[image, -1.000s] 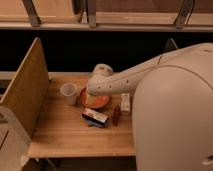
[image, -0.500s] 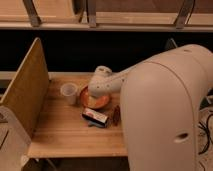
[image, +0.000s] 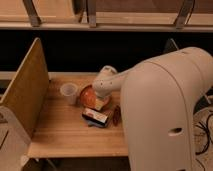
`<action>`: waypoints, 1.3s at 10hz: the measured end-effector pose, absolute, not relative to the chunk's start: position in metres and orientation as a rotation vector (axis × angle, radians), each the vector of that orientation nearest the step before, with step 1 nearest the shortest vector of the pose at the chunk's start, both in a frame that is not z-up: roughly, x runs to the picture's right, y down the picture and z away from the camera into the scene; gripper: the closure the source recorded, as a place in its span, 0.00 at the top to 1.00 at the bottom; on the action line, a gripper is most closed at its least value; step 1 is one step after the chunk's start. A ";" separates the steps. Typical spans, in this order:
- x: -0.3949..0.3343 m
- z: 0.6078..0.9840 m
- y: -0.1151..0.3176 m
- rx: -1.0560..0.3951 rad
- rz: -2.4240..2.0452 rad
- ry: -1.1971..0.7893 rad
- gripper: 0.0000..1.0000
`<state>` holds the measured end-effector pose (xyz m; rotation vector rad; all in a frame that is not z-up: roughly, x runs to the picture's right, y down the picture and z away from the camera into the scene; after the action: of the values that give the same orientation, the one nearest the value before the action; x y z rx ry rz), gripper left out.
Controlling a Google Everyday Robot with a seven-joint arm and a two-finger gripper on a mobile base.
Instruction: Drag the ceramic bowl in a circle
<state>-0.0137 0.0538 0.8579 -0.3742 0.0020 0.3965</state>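
Ceramic bowl (image: 87, 95) just beside cup (image: 69, 93) and packet (image: 96, 117), gripper (image: 99, 96) over it.

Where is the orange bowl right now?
In the camera view, the bowl sits on the table, right of the cup, behind the packet, under the gripper.

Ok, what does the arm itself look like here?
The arm is a bulky, smooth white shell with rounded joints, its biggest segment filling the right foreground. No cables show on it. It narrows to the gripper, a whitish rounded end over the ceramic bowl.
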 end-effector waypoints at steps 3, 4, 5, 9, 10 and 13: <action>-0.003 0.860 0.066 -0.440 0.387 0.021 0.80; -0.003 0.861 0.070 -0.462 0.381 0.007 0.80; -0.004 0.862 0.076 -0.501 0.365 -0.020 0.80; -0.009 0.861 0.085 -0.564 0.323 -0.065 0.80; -0.009 0.861 0.085 -0.565 0.322 -0.065 0.80; -0.005 0.852 0.087 -0.567 0.253 -0.097 0.80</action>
<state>-0.0050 0.0866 0.8516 -0.5669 -0.0970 0.2526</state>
